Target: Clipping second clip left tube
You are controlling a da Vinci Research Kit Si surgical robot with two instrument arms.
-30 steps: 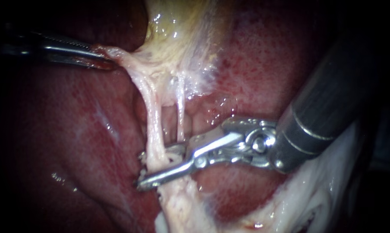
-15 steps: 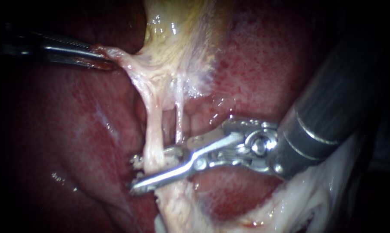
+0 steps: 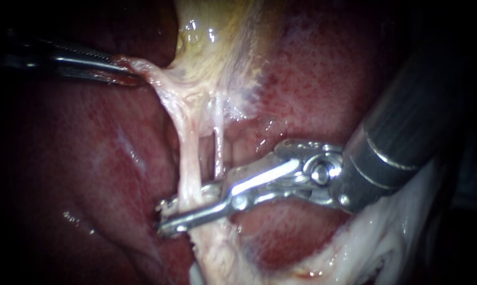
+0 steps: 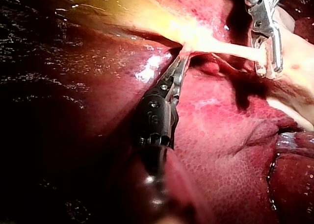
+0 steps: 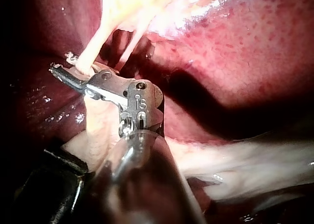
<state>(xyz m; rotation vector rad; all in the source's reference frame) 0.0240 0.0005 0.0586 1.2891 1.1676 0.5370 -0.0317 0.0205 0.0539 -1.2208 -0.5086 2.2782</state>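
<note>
1. Your right instrument (image 3: pixel 162 215) comes in from 3 o'clock on a dark, smooth shaft banded with bright rings. It ends in a polished steel hinge and a long, thin, slightly bent claw.
2. That claw is open around the left tube (image 3: pixel 188 158), at about 7 o'clock from centre. The lower limb crosses in front of the tube and the upper one passes behind it, and neither squeezes it.
3. The left tube is a pale cream, stringy cord stretched taut from 12 o'clock down toward 6 o'clock. Below the claw it widens into ragged, wet tissue.
4. The right tube (image 3: pixel 219 148) is a thinner, whitish strand just beside the left one. It runs down to the claw's upper limb, but you cannot tell whether it touches.
5. Your left instrument (image 3: pixel 127 74) enters from 10 o'clock. Its narrow, ridged, dark claw grips a flap of pale tissue (image 3: pixel 154 79) that is drawn out to a point.
6. The gallbladder (image 3: pixel 217 37) sits at 12 o'clock, yellowish, glossy and fibrous.
7. The liver (image 3: pixel 91 158) surrounds everything, dark red, finely speckled, smooth and wet.
8. White fatty tissue (image 3: pixel 381 243) glistens under the right shaft at 4 o'clock.
</note>
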